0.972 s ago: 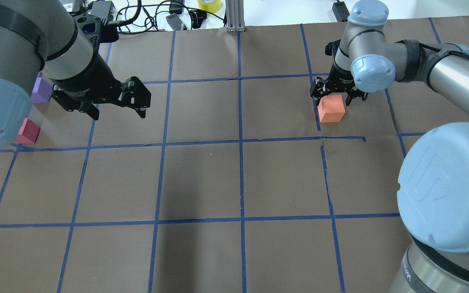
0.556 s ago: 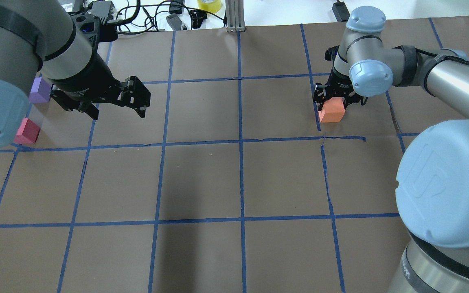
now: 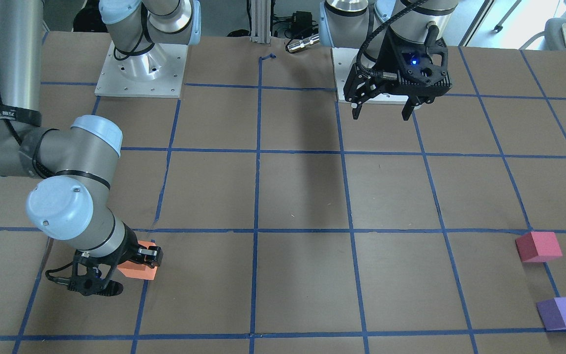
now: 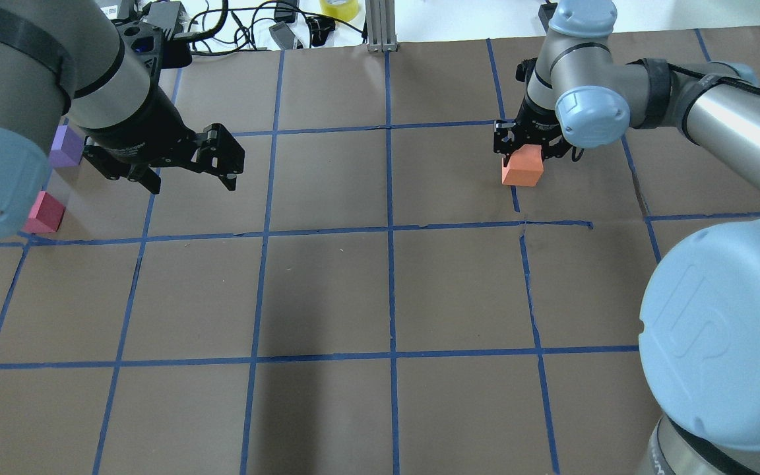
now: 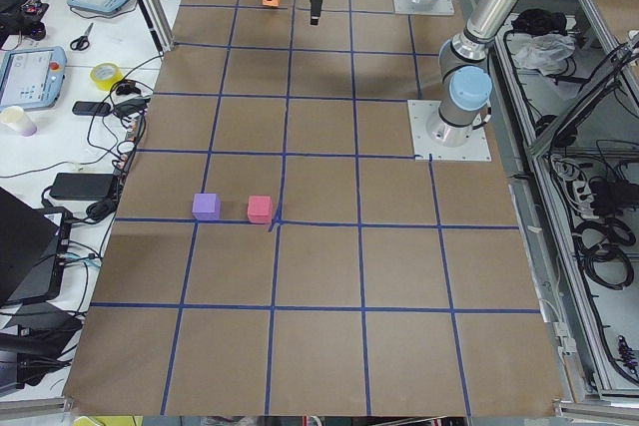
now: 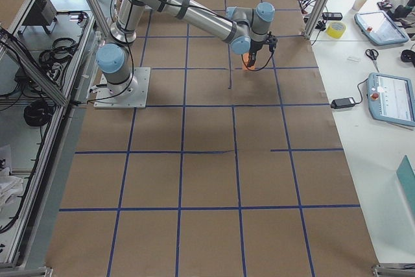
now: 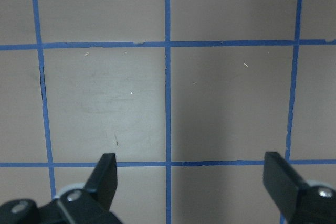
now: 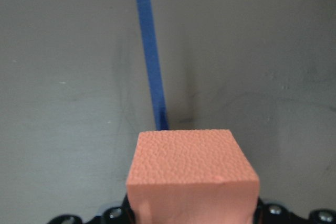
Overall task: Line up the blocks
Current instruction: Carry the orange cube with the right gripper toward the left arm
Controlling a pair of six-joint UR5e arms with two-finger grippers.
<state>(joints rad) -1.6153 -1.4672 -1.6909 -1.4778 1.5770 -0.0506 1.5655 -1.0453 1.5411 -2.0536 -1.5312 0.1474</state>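
Note:
My right gripper is shut on the orange block at the far right, over a blue tape line. The right wrist view shows the orange block between the fingers, just above the paper. It also shows in the front view. The pink-red block and the purple block sit side by side at the far left edge, also in the front view as pink-red and purple. My left gripper hangs open and empty above the table, right of those two blocks.
Brown paper with a blue tape grid covers the table. Cables, a yellow tape roll and an aluminium post lie along the far edge. The arm base plates stand on the robot's side.
My right gripper closed on the orange block, then carried it left and farther away in the overhead view. The left arm and the other two blocks have not moved.

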